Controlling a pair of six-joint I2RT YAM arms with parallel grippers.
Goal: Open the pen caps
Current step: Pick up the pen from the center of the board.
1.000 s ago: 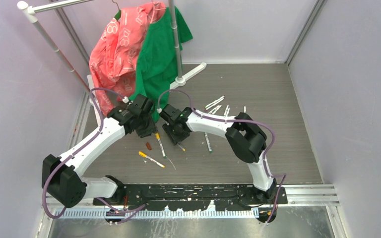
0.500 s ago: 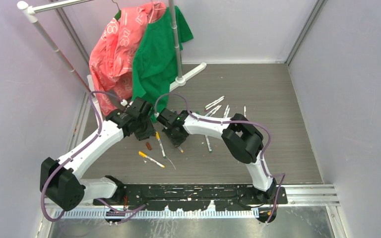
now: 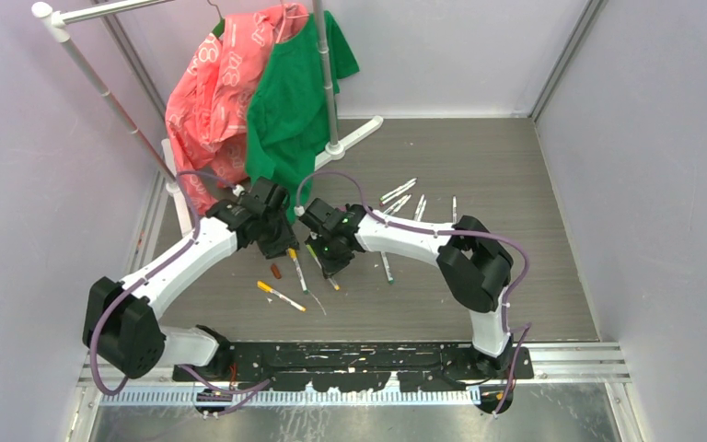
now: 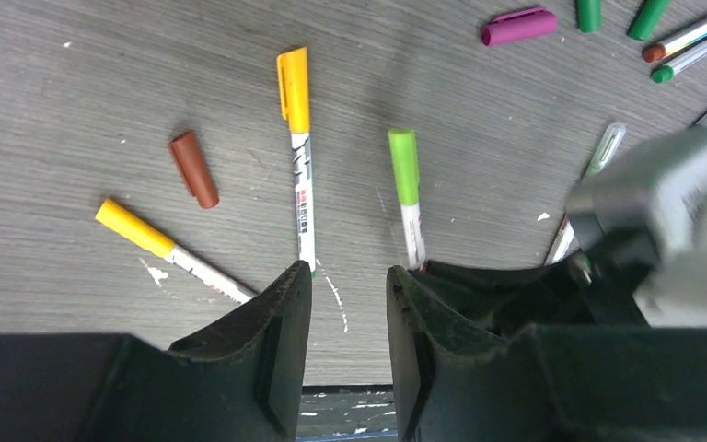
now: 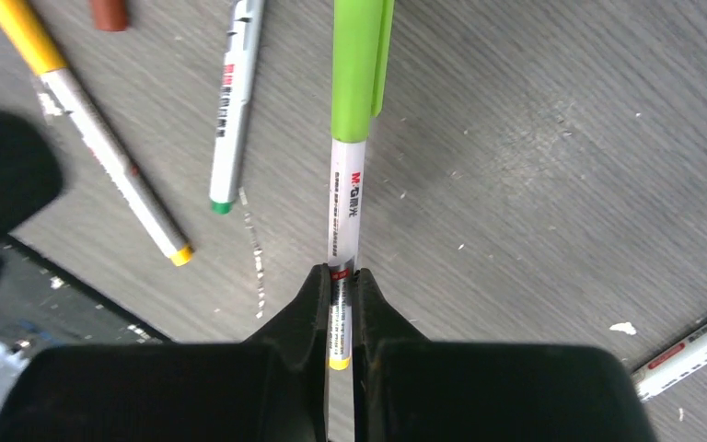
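Right end effector tight around lime-capped pen — "M&G" barrel — left end effector agape

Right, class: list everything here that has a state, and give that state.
right gripper: shut on the light-green pen.
light-green pen: capped, held by its barrel.
left gripper: open, empty.
middle yellow-capped pen: capped, lying flat.
slanted yellow-capped pen: capped, lying flat.
brown cap: off, lying loose.
magenta cap: off, lying loose.

Legible text: one brand mark
I read "M&G" in red on the green-capped pen, on its barrel in the right wrist view; the print below is too fine.
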